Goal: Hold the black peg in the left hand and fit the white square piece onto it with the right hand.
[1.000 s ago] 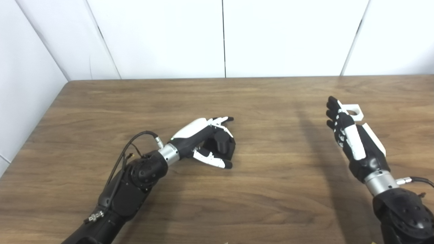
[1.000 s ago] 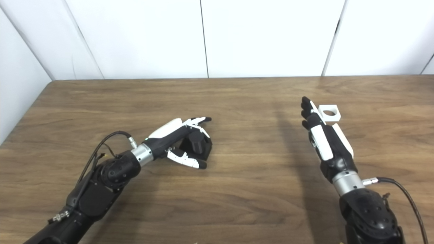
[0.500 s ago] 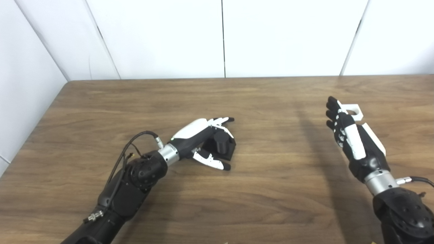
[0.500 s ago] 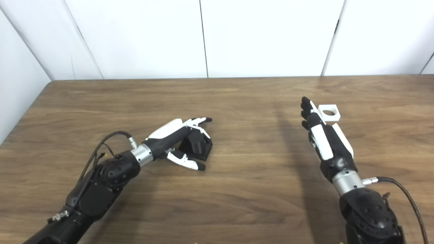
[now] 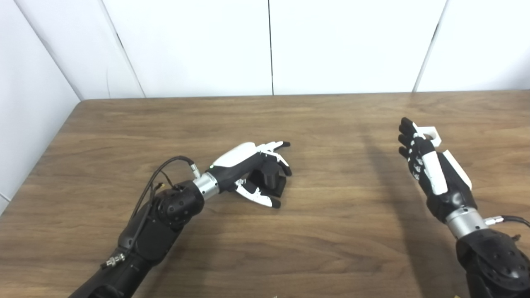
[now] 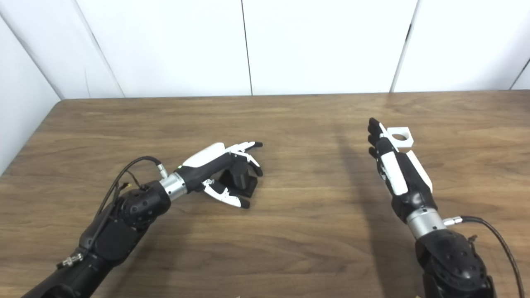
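Where the wooden table (image 5: pixel 331 231) lies nearest, both black arms enter, left hand (image 5: pixel 252 171) cupped round the black cylindrical peg on its square base (image 5: pixel 271 180) — fingers curled over it, whether gripping cannot be told, right hand (image 6: pixel 393 165) raised, fingers straight and apart, holding nothing, white square piece with round hole (image 6: pixel 401 137) on the table just right of its fingers.

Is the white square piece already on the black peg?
No, the white square piece lies on the table, far from the black peg.
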Controlling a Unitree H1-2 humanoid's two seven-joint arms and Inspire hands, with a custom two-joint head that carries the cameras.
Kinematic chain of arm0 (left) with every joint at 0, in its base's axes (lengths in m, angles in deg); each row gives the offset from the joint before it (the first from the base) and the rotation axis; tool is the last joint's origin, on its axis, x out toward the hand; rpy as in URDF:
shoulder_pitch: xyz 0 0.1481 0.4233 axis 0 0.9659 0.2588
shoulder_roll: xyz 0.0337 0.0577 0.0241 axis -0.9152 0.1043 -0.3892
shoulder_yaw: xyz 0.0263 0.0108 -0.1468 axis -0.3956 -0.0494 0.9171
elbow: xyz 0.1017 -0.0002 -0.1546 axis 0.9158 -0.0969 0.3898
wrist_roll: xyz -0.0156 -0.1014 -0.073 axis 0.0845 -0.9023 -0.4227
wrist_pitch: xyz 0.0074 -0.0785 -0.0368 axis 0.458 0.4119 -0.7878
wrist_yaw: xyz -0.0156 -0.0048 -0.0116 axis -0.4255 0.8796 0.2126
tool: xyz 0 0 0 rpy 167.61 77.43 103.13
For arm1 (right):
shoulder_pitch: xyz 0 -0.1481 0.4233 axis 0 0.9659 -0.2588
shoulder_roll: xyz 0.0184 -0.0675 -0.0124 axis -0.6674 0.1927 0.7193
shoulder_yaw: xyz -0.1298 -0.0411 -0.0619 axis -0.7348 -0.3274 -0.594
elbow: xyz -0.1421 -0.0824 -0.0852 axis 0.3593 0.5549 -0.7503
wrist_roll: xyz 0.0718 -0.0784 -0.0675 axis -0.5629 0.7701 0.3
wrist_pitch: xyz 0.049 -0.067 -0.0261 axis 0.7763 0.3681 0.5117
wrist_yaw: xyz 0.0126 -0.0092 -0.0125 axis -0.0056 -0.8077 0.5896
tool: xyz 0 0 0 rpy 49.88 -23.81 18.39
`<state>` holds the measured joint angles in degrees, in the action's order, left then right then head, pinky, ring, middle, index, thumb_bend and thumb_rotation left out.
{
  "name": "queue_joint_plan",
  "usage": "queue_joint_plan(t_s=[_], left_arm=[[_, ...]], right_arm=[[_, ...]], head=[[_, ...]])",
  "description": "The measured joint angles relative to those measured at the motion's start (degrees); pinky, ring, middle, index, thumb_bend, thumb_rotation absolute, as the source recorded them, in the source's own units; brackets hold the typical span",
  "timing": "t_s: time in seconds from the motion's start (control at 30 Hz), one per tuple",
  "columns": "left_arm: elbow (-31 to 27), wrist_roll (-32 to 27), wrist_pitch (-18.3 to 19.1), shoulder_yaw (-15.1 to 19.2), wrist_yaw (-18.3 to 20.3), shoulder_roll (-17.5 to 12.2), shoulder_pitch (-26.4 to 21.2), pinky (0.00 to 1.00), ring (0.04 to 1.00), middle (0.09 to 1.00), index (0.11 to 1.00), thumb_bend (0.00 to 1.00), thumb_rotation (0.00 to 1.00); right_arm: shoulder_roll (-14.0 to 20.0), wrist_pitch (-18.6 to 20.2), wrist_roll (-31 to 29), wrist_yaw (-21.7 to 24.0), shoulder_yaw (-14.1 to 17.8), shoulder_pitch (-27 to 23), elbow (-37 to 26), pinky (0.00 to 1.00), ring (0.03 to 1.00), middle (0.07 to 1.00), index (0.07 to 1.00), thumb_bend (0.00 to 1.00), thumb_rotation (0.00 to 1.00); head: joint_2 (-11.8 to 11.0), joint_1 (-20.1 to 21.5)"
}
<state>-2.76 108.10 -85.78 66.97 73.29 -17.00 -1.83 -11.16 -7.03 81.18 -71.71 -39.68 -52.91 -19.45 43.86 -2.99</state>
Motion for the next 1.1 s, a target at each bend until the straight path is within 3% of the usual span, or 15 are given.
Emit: queue_joint_plan(t_s=[0.27,1.1], left_arm=[[0.1,0.9,-0.1,0.6,-0.7,-0.1,0.0,0.99,1.0,0.985,0.613,0.65,0.02],[0.2,3.9,0.0,1.7,-2.5,-0.4,0.0,0.98,1.0,0.974,0.619,0.69,0.09]], right_arm=[[0.0,0.0,0.0,0.1,0.0,0.0,0.0,1.0,1.0,1.0,1.0,0.85,1.0],[0.0,0.0,-1.4,0.1,0.5,0.0,0.0,1.0,1.0,1.0,1.0,0.88,1.0]], head=[[0.2,-0.2],[0.5,-0.6]])
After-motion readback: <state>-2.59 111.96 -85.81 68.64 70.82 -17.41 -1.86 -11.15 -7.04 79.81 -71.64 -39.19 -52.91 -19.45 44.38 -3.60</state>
